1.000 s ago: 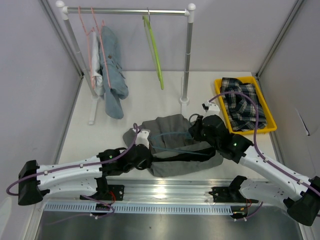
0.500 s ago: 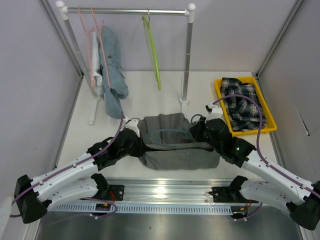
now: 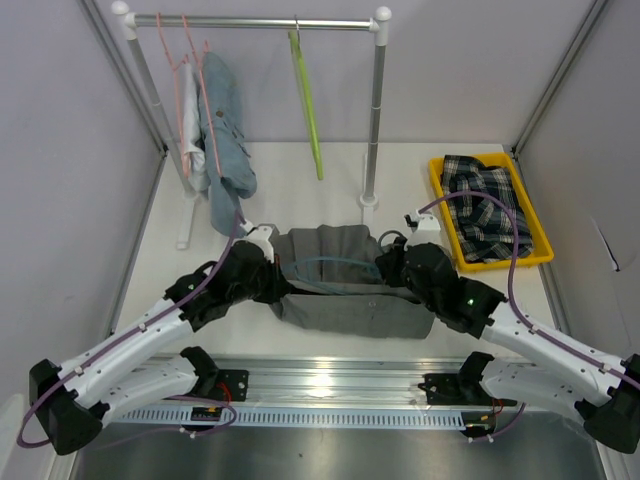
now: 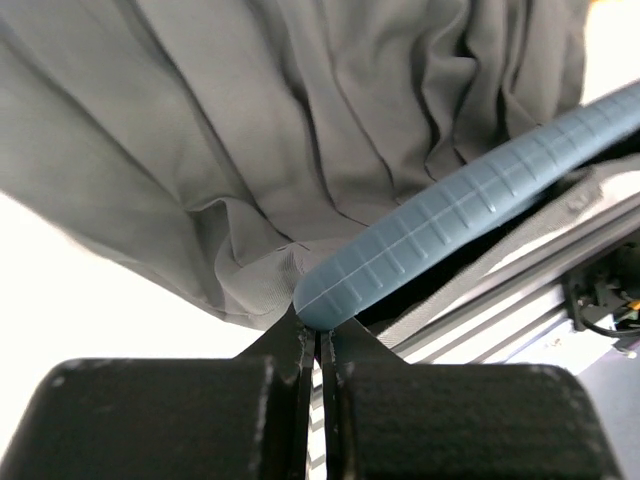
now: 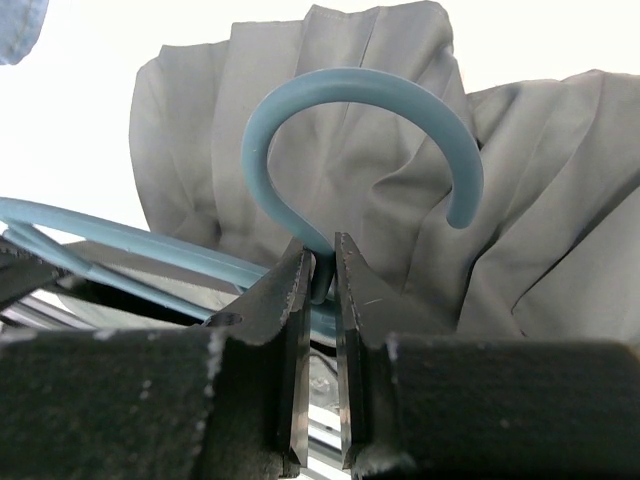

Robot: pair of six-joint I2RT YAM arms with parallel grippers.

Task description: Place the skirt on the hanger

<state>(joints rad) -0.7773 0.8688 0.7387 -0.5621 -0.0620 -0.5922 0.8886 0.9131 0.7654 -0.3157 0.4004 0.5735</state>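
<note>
The grey skirt [image 3: 350, 308] hangs bunched between my two grippers near the table's front middle, with the blue hanger [image 3: 325, 264] lying across its upper part. My left gripper [image 3: 277, 282] is shut at the skirt's left edge; in the left wrist view its jaws [image 4: 318, 335] pinch the grey fabric [image 4: 300, 120] right under the hanger arm's rounded end [image 4: 450, 215]. My right gripper [image 3: 388, 268] is shut on the hanger's neck; in the right wrist view [image 5: 320, 265] the blue hook [image 5: 350, 85] curls above the jaws in front of the skirt [image 5: 200, 150].
A clothes rack [image 3: 250, 20] stands at the back, with a green hanger [image 3: 308, 100], pink hangers and a denim garment [image 3: 222, 130]; its right post [image 3: 375, 120] is just behind the skirt. A yellow tray [image 3: 541, 257] with a plaid garment [image 3: 485, 210] sits at right. A metal rail [image 3: 330, 385] runs along the front edge.
My left gripper has moved away from the front edge and up, pulling the skirt's left side with it. The skirt has stayed about as wide between the grippers. The right gripper stayed in place.
</note>
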